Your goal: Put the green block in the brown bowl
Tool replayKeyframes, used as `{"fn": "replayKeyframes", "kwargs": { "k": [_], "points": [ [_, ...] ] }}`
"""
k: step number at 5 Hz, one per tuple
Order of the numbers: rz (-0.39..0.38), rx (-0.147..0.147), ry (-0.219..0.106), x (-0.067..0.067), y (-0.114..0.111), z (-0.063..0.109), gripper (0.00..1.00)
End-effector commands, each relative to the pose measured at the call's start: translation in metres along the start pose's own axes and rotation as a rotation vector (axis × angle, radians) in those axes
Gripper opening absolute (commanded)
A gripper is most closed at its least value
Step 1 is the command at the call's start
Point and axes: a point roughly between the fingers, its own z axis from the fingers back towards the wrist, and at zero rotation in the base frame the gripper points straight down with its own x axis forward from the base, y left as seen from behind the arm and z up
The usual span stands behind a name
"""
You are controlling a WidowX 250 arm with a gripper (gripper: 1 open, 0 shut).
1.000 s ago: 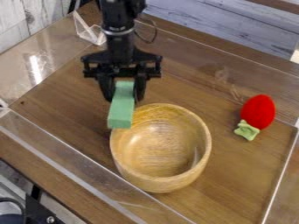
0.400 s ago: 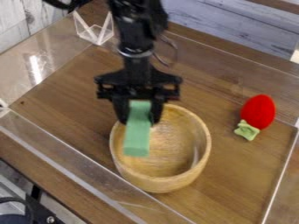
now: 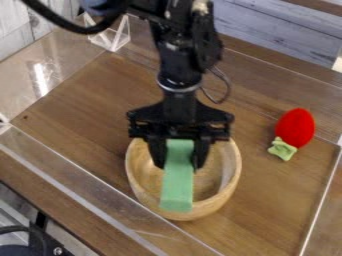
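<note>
Only one view is given, looking down at a wooden table (image 3: 80, 110) with clear walls around it.

Some things are hard to see. The top of the black robot arm (image 3: 181, 45) is cut off by the upper edge. Part of the brown bowl (image 3: 227, 190) is hidden behind the gripper and the block, so some of its inside cannot be seen. Whether the block's near end touches the bowl cannot be told. A clear stand in the far left corner is blurry and partly hidden by the arm.

The gripper (image 3: 179, 151) is pointed straight down over the bowl. Its two black fingers (image 3: 155, 152) are held partly apart, and the green block (image 3: 178, 180) is clamped between them at its far end. The block is held nearly level, with its near end above the bowl's front rim.

A red rounded toy (image 3: 297, 125) with a small light-green leafy piece (image 3: 281, 150) is seen at the right, well apart from the bowl.

No writing or labels can be read anywhere.
</note>
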Motion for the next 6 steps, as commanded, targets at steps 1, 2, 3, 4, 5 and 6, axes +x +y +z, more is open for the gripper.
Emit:
{"fn": "replayKeyframes", "kwargs": {
  "k": [1,2,3,4,5,6],
  "points": [
    [0.015,-0.025,-0.033,0.008,0.009,0.004,0.00],
    [0.049,-0.024,-0.036,0.015,0.023,0.007,0.00],
    [-0.107,-0.032,-0.023,0.017,0.024,-0.003,0.00],
    [-0.177,-0.037,-0.020,0.018,0.024,-0.009,0.00],
    [-0.228,-0.038,-0.020,0.020,0.025,-0.012,0.00],
    [-0.252,-0.037,-0.020,0.013,0.023,-0.014,0.00]
  ]
}}
